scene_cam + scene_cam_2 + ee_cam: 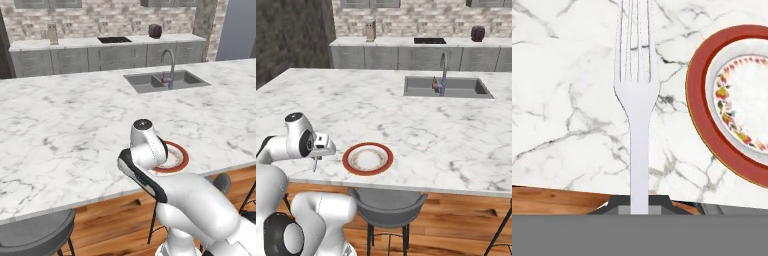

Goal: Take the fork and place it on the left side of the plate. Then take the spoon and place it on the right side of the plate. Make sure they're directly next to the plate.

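**Fork in the jaws, plate just to the side**

You have the gripper (640,207) clenched on the fork (637,100), its handle rising from between the jaws and its tines pointing away over the marble counter (567,100). You are on the first step: setting it left of the plate (704,125). Next, lower it flat, directly beside the red rim. The right base view shows the fork (315,163) hanging above the counter edge, apart from the plate (348,161); the left base view hides that behind the arm. Beyond lies the sink (446,87).
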